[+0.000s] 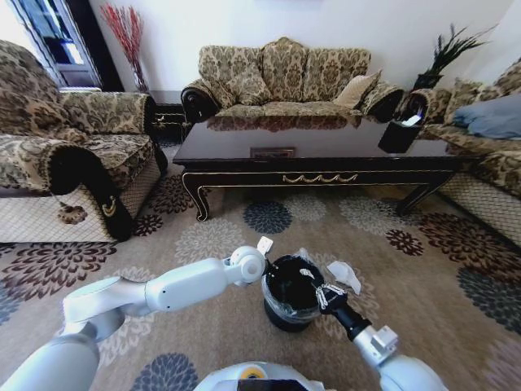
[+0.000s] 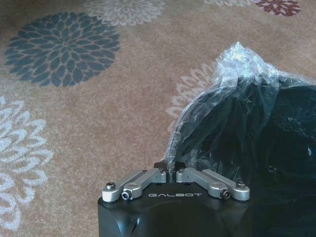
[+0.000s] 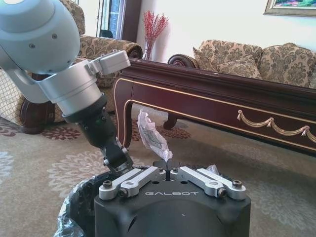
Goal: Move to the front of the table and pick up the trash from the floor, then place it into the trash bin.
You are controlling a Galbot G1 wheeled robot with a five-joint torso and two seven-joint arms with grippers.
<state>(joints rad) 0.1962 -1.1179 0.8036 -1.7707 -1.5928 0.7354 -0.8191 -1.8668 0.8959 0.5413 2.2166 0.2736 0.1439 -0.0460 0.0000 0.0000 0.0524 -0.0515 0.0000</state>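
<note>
Both arms hang over the trash bin (image 1: 291,303), the left end effector (image 2: 168,168) and right end effector (image 3: 169,173) pinched narrow, crumpled paper (image 1: 345,275) lying on the carpet just beyond the right one.

Table (image 1: 326,140): dark wood, high-gloss top mirroring the sofa; gilt scroll ornament along the front edge
Floor (image 1: 423,326): matt woven carpet, short soft pile
Trash bin (image 1: 291,303): black plastic, smooth; liner bag (image 2: 237,74) of thin clear crinkled film, shiny at the folds
Trash: crumpled white paper (image 1: 344,275), matt, on the carpet beside the bin
Left gripper (image 2: 169,165) and right gripper (image 3: 168,173): matt black housings, brushed metal linkages with screw heads
Left arm (image 1: 175,287): smooth pale-grey plastic shell, satin sheen
Sofa (image 1: 285,73): patterned woven cloth
</note>
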